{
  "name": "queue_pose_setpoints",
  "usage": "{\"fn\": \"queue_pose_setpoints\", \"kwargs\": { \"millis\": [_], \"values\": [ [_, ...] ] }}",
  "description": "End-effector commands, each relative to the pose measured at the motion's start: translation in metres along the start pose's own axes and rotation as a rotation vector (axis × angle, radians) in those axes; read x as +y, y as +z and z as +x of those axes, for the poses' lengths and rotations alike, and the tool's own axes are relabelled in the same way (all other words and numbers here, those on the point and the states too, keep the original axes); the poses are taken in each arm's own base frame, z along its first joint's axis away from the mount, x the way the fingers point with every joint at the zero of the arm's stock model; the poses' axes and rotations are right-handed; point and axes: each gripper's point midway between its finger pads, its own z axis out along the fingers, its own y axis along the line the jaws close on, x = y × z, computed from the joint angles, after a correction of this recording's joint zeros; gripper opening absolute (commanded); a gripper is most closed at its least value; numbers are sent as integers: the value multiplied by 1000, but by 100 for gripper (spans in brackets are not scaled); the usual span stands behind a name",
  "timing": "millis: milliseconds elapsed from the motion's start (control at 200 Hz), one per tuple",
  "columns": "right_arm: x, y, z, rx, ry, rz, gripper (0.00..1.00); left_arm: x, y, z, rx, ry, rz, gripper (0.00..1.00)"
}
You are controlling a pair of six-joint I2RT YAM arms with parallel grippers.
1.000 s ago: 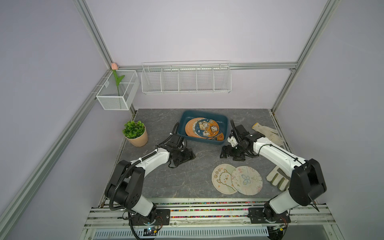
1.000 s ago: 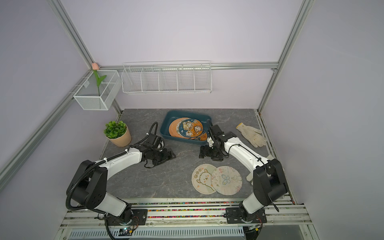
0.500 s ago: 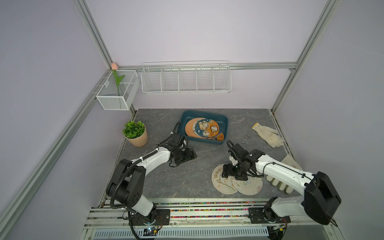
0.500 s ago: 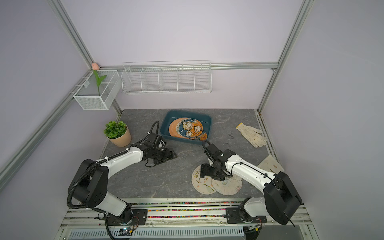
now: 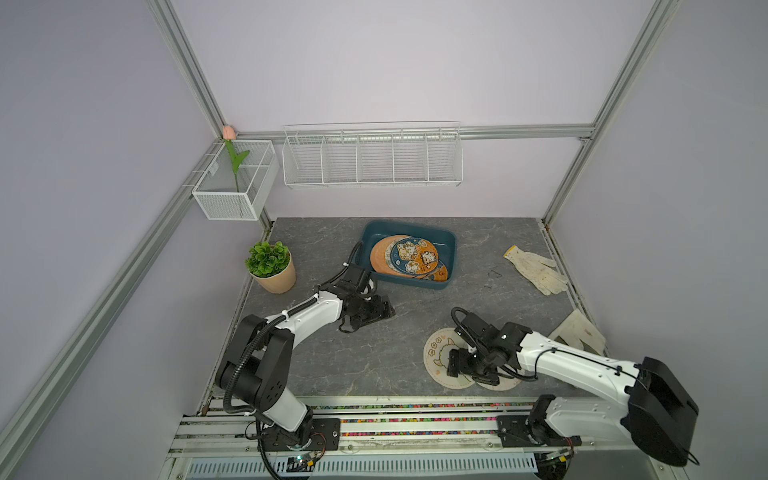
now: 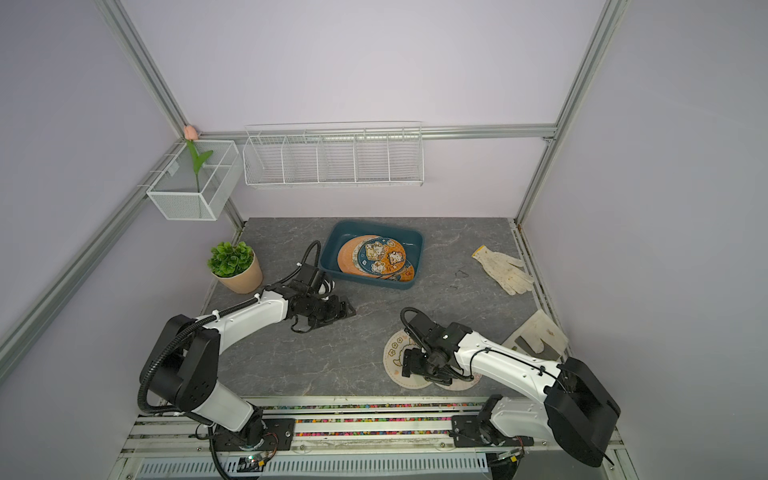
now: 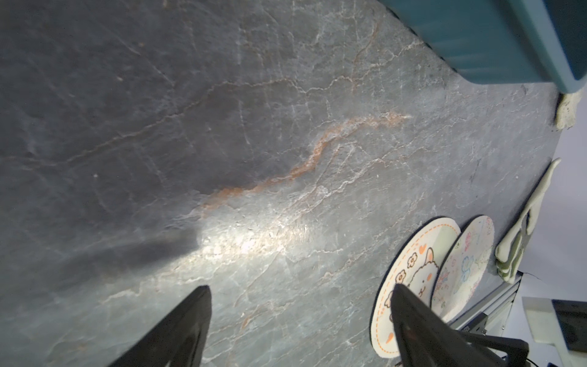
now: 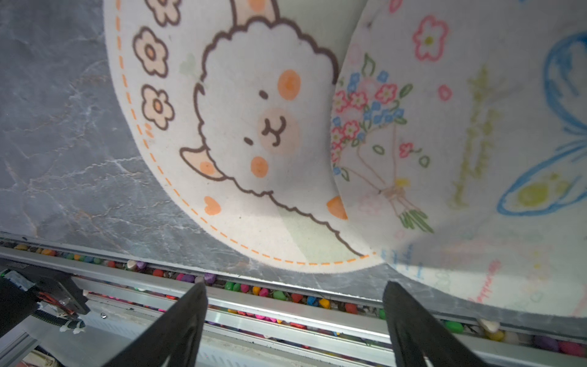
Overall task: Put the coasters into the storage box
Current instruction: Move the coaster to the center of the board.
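The teal storage box [image 5: 451,248] [image 6: 419,245] stands at the back middle of the table. It holds several overlapping coasters [image 5: 409,255] [image 6: 380,255], orange and dark blue with cartoon animals. Two pale coasters lie at the front right: a sheep coaster [image 5: 436,347] [image 8: 254,111] and, overlapping it, a butterfly coaster [image 5: 505,382] [image 8: 460,143]. My right gripper [image 5: 457,365] [image 8: 294,284] hangs open and empty low over these two, fingertips toward the front rail. My left gripper [image 5: 384,309] [image 7: 300,287] is open and empty over bare table in front of the box's left corner.
Two off-white gloves lie along the right edge, one further back [image 5: 536,270] and one nearer the front [image 5: 579,332]. A potted plant [image 5: 272,266] stands at the left. White wire baskets [image 5: 372,158] hang on the back wall. A rail with coloured beads [image 8: 286,295] borders the front.
My right arm has swung from beside the box's right end toward the front and now covers part of the two pale coasters. The left arm has barely moved.
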Motion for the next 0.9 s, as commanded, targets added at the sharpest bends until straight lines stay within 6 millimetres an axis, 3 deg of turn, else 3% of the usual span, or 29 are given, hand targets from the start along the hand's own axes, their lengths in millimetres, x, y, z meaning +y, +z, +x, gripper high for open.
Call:
{"fn": "queue_pose_setpoints", "kwargs": {
  "millis": [0,230,565,900],
  "values": [
    [-2,5,3,-18,57,5,88,-4,0,1,23,32,0,88],
    [-4,18,9,-7,64,20,88,-5,3,3,37,33,-1,88],
    [-5,29,2,-25,34,47,88,-5,1,1,34,33,-12,89],
    [28,36,-23,-38,-96,34,89,-4,0,1,38,30,-21,89]
  ]
}}
